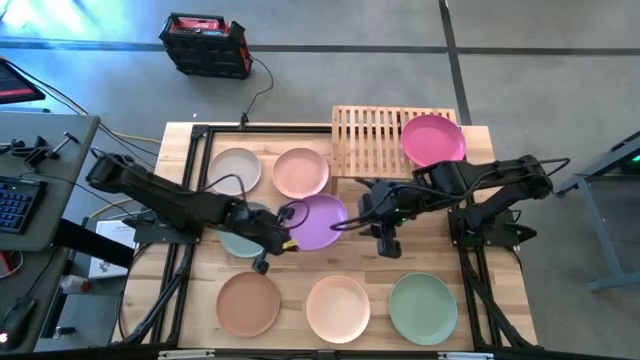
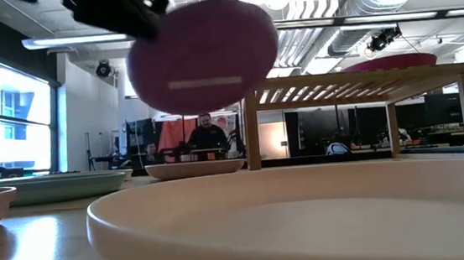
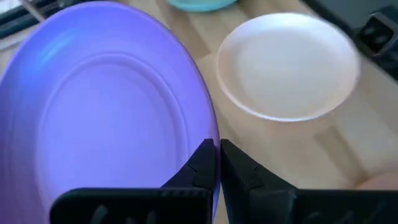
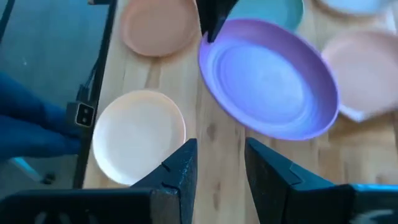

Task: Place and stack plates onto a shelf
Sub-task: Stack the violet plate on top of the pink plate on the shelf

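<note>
My left gripper (image 1: 288,222) is shut on the purple plate (image 1: 320,222), held tilted well above the table; in the low view the plate (image 2: 204,57) shows its underside. My right gripper (image 4: 221,168) is open and empty just to the plate's right (image 1: 380,225). The magenta plate (image 1: 433,140) lies on the slatted wooden shelf (image 1: 375,140) at the far edge. The beige (image 1: 235,170), pink (image 1: 300,172) and sage (image 1: 240,242) plates lie on the table at the left. The tan (image 1: 248,303), cream (image 1: 338,308) and green (image 1: 422,308) plates lie along the near edge. My left gripper pinches the purple plate's rim (image 3: 210,134) between its two fingers, at the plate's left side. The fingers come from the table's left. The plate is lifted clear of the table and tilted, its hollow side turned toward my right gripper (image 4: 270,81).
The shelf's left half is bare slats. A black frame (image 1: 200,135) runs along the table's left and far sides. A desk with a keyboard (image 1: 15,205) stands left of the table. A person (image 2: 207,136) sits in the room behind.
</note>
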{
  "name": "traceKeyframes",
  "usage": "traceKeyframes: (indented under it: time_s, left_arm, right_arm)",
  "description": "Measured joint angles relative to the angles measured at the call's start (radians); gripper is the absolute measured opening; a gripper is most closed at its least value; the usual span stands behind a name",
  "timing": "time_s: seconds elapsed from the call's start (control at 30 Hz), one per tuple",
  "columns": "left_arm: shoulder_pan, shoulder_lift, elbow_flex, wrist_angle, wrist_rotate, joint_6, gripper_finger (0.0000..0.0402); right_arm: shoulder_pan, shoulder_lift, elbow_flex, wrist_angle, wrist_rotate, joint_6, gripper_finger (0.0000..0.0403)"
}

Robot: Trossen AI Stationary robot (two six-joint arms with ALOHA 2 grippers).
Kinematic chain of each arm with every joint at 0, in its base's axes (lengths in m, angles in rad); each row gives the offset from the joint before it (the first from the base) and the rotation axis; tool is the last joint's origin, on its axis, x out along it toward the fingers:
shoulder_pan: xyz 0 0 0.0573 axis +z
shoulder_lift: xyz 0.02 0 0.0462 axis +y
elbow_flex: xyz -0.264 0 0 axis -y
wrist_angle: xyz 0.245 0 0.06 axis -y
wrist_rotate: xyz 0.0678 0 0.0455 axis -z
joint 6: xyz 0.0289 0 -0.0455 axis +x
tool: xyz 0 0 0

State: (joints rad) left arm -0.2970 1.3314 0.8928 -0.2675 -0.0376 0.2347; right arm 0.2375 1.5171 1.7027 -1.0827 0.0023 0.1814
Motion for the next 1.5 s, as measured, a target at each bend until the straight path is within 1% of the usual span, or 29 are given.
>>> traceKeyframes:
  time_s: [0.17,0.37,0.6,0.73,1.13,1.27,1.5]
  left_arm:
    - [-0.054,-0.040,0.000,0.007,0.001,-0.008,0.0005]
    - [-0.102,-0.035,0.011,0.016,0.000,-0.024,0.0006]
    - [-0.101,-0.027,0.032,-0.003,-0.007,-0.023,0.0007]
    - [-0.095,-0.027,0.032,-0.006,-0.020,-0.023,0.0007]
    - [-0.095,-0.027,0.033,0.014,-0.031,-0.022,0.0007]
    - [-0.095,-0.027,0.033,0.044,-0.031,-0.023,0.0007]
    - [-0.095,-0.027,0.033,0.050,-0.031,-0.023,0.0007]
  right_arm:
    - [0.000,0.013,0.000,0.050,-0.018,-0.127,0.0110]
    - [0.000,0.054,0.000,0.106,-0.085,-0.237,0.0110]
    - [0.000,0.105,0.000,0.136,-0.116,-0.340,0.0110]
    - [0.000,0.132,0.000,0.139,-0.134,-0.371,0.0110]
    - [0.000,0.186,0.000,0.137,-0.127,-0.418,0.0110]
    - [0.000,0.187,0.000,0.126,-0.127,-0.418,0.0110]
    - [-0.002,0.188,0.000,0.091,-0.126,-0.418,0.0110]
